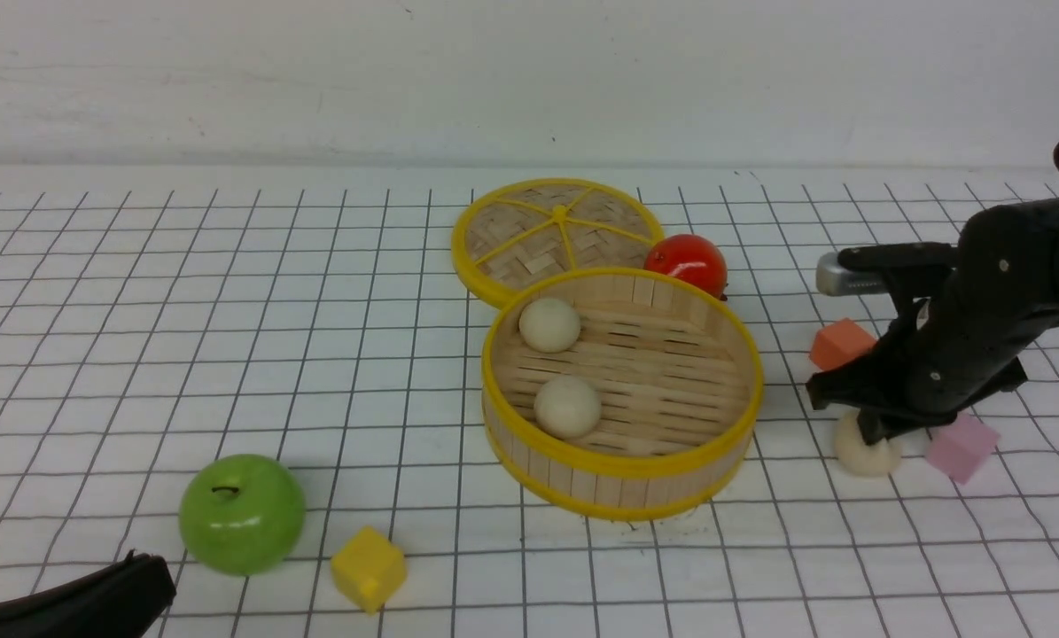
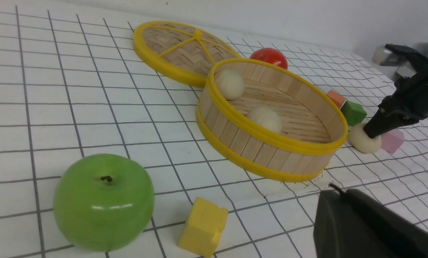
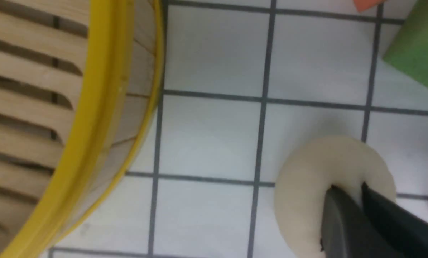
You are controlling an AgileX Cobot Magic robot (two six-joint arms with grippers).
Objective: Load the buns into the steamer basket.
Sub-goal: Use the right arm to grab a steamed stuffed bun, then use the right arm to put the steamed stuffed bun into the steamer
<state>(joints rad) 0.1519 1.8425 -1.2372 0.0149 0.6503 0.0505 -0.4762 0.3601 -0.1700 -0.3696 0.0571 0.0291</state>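
Cream bun [image 1: 857, 457] between right jaws

**What everything here looks made of**

The buns [image 1: 549, 324] are matt, smooth and cream, like soft dough. One bun [image 1: 859, 456] dents where my right pincer [image 1: 876, 431] nips it. That pincer is matt black plastic, with a bare metal stub [image 1: 837, 274] behind it. The basket [image 1: 582, 486] is pale, unvarnished wood slats bound by smooth yellow plastic rims. The lid [image 1: 547, 235] is woven wood strip in the same plastic. The tomato [image 1: 686, 263] and apple [image 1: 242, 512] are glossy. The yellow block [image 1: 368, 567], orange block [image 1: 839, 344], pink block [image 1: 961, 447] and green block [image 2: 353, 113] look matt. The table [image 1: 228, 310] is smooth, matt white.
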